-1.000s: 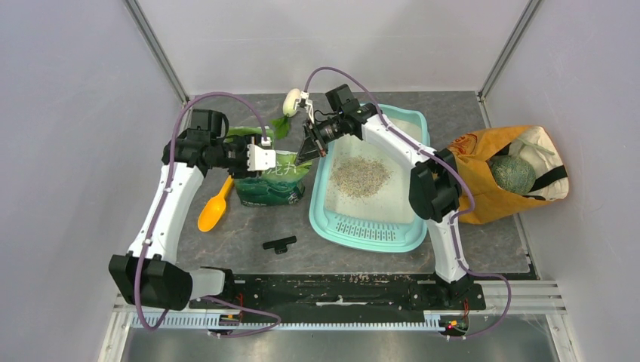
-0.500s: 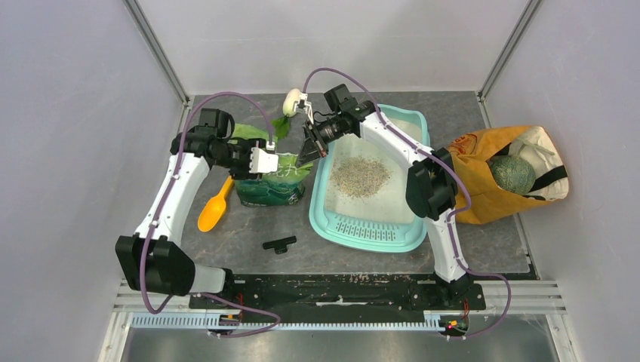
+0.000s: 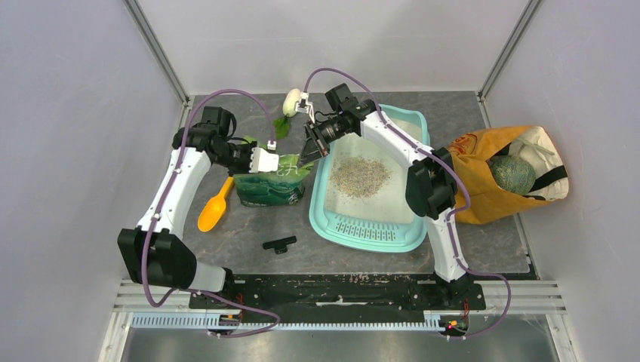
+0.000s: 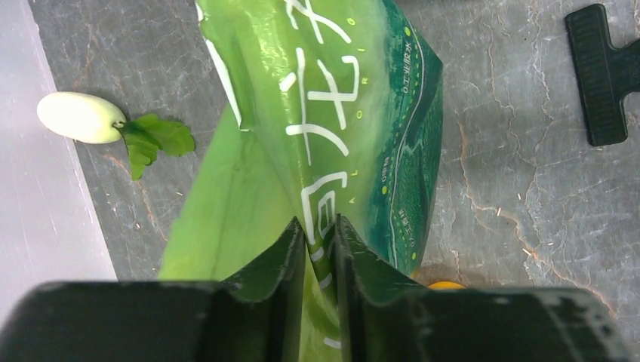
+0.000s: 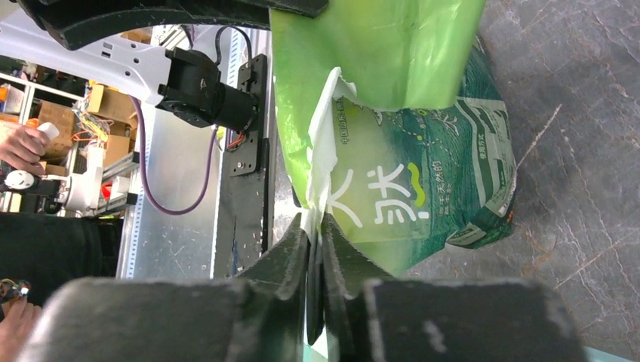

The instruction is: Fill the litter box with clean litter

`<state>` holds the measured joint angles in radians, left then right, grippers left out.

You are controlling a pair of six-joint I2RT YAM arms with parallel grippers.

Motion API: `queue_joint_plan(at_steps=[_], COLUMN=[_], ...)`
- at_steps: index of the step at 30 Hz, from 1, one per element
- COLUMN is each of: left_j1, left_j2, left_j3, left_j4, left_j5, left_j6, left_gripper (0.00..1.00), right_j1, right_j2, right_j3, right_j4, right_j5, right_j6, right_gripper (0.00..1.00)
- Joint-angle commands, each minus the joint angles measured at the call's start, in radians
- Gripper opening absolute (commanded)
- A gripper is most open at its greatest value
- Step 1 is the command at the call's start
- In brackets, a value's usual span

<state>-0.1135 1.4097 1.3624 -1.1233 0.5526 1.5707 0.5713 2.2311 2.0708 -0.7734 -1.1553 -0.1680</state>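
Observation:
The teal litter box [image 3: 326, 215] lies right of centre with a pile of beige-grey litter [image 3: 361, 176] in its white basin. The green printed pouch [image 3: 272, 185] stands just left of the box. It fills the left wrist view [image 4: 332, 128] and the right wrist view [image 5: 407, 188]. My left gripper [image 3: 266, 160] is shut on the pouch's top left edge [image 4: 321, 237]. My right gripper [image 3: 308, 154] is shut on the pouch's top right edge [image 5: 317, 226], beside the box's left rim.
An orange scoop [image 3: 215, 207] lies left of the pouch. A black clip [image 3: 279, 243] lies in front of it, also in the left wrist view [image 4: 604, 72]. A white toy with green leaves [image 3: 289, 104] sits at the back. An orange cloth bag [image 3: 506, 173] stands at the right.
My left gripper has moved down a little and closed on the pouch's edge. The right gripper has barely moved.

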Motion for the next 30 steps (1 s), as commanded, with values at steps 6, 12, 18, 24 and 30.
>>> queue_joint_plan(at_steps=[6, 12, 18, 24, 30], left_j1=[0.009, 0.012, 0.014, 0.016, 0.02], left_j2=[0.023, 0.035, 0.035, 0.036, 0.029], left_j3=[0.044, 0.073, 0.072, 0.079, 0.072], left_j4=[-0.055, -0.084, -0.082, -0.078, -0.066], left_j5=[-0.038, -0.005, 0.011, 0.024, 0.026], left_j6=[0.042, 0.033, 0.038, 0.041, 0.043], left_gripper=[0.08, 0.02, 0.02, 0.02, 0.02], right_j1=[-0.066, -0.071, -0.004, 0.089, 0.117], right_j2=[-0.05, -0.341, -0.493, -0.452, -0.369], right_j3=[0.016, -0.334, -0.588, -0.599, -0.56], right_j4=[-0.026, 0.414, 0.733, 0.805, 0.806], right_j5=[0.04, 0.202, 0.276, 0.31, 0.313], right_j6=[0.003, -0.026, -0.135, -0.259, -0.318], right_gripper=[0.4, 0.49, 0.58, 0.59, 0.55])
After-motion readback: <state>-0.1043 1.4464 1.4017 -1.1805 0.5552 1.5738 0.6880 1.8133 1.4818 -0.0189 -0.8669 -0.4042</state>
